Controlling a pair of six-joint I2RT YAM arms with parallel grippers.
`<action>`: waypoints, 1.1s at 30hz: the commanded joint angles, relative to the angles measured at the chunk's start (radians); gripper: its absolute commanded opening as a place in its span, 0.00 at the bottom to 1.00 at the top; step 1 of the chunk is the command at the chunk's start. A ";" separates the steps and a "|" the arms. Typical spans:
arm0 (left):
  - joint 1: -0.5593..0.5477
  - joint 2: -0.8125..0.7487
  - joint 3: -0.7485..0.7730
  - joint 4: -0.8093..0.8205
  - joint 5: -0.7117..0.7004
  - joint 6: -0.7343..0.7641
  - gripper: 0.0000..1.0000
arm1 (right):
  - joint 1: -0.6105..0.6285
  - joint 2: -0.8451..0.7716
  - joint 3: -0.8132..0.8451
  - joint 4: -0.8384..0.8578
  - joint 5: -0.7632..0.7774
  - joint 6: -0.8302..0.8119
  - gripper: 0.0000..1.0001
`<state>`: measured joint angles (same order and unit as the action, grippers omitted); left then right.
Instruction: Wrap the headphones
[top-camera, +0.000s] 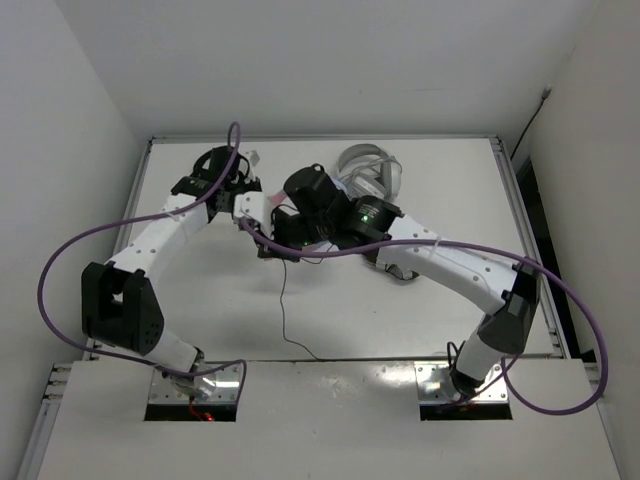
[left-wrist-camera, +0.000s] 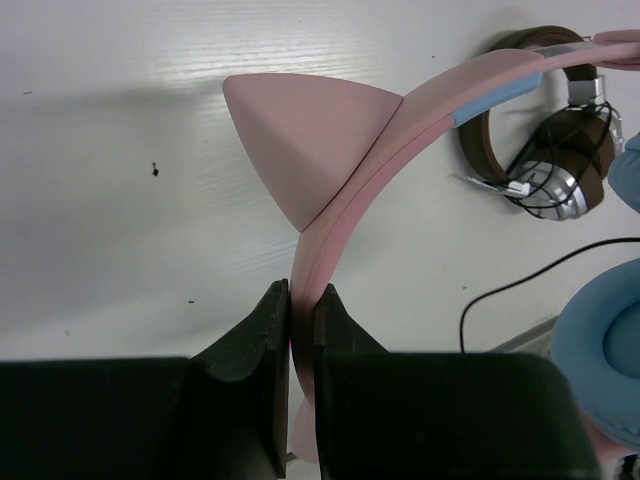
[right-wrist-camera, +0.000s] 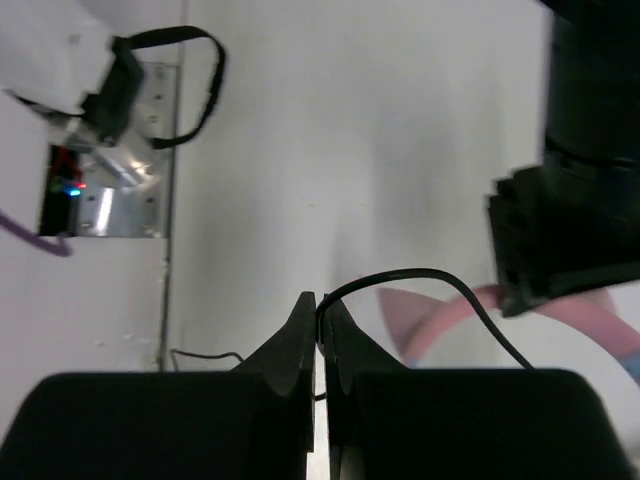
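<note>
The headphones' pink headband (left-wrist-camera: 420, 110), with a pink cat ear (left-wrist-camera: 300, 140) on it, runs down into my left gripper (left-wrist-camera: 301, 300), which is shut on the band. A light-blue ear cup (left-wrist-camera: 600, 355) shows at the lower right of the left wrist view. My right gripper (right-wrist-camera: 319, 305) is shut on the thin black cable (right-wrist-camera: 430, 277), which arcs away toward the blurred headband (right-wrist-camera: 455, 315). In the top view both grippers, left (top-camera: 255, 222) and right (top-camera: 288, 238), meet mid-table and hide the headphones. The cable (top-camera: 283, 300) hangs down toward the near edge.
A brown pair of headphones (left-wrist-camera: 545, 150) with silver cups and its own wound cable lies just beyond the headband. From above, a pale rounded object (top-camera: 370, 172) sits behind the right wrist. The left arm's black wrist (right-wrist-camera: 585, 150) is close to my right gripper.
</note>
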<state>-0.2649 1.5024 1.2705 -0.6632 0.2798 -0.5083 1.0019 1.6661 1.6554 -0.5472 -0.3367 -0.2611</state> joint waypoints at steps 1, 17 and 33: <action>0.038 0.002 0.027 0.079 0.139 -0.039 0.00 | 0.053 0.001 0.049 -0.023 -0.096 0.028 0.00; 0.010 -0.108 -0.079 0.016 0.102 0.320 0.00 | -0.132 -0.074 0.118 -0.336 -0.213 -0.289 0.00; -0.053 -0.231 -0.115 -0.075 0.065 0.682 0.00 | -0.203 -0.092 0.109 -0.525 -0.098 -0.533 0.00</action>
<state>-0.3035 1.3300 1.1633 -0.7448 0.3107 0.0917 0.8276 1.6230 1.7573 -1.0492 -0.4568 -0.7238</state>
